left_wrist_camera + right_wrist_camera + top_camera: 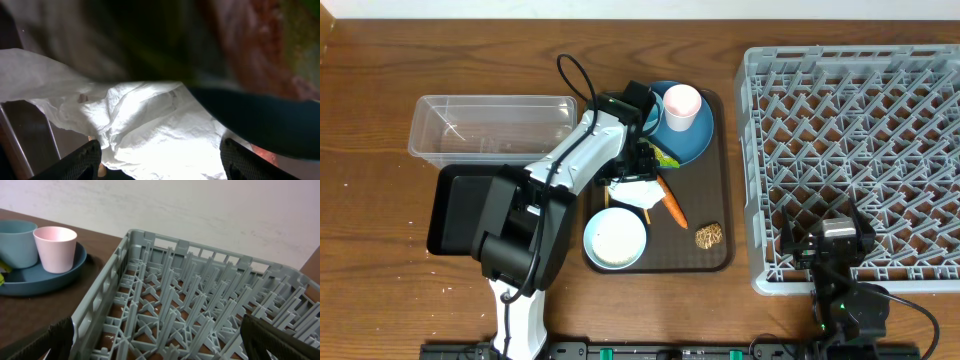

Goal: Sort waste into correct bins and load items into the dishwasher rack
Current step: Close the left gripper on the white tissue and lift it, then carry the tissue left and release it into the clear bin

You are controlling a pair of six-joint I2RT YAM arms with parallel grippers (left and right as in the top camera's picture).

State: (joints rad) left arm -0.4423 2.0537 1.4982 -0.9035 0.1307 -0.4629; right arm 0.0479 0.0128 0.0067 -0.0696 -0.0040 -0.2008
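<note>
1. Wooden table [380, 60] fills my overhead view, with a dark brown serving tray [717, 190] at its middle.
2. My left gripper [162, 156] is down over that tray, jaws spread wide. The crumpled white napkin [150, 125] lies between its fingertips; I see no pinch on it.
3. Just beside the napkin lie the carrot [671, 204] and the snack wrapper [667, 157]. The brown food piece [709, 236] sits in the tray's near right corner.
4. The bowl [615, 240] is on the tray's near left.
5. The blue plate [698, 142] carries the pink cup [682, 105] and the light-blue cup [17, 242].
6. The clear tub [495, 100] and black tray [455, 210] stand left of the serving tray.
7. My right gripper [165, 347] hangs fully open at the near edge of the grey rack [745, 170], holding nothing.
</note>
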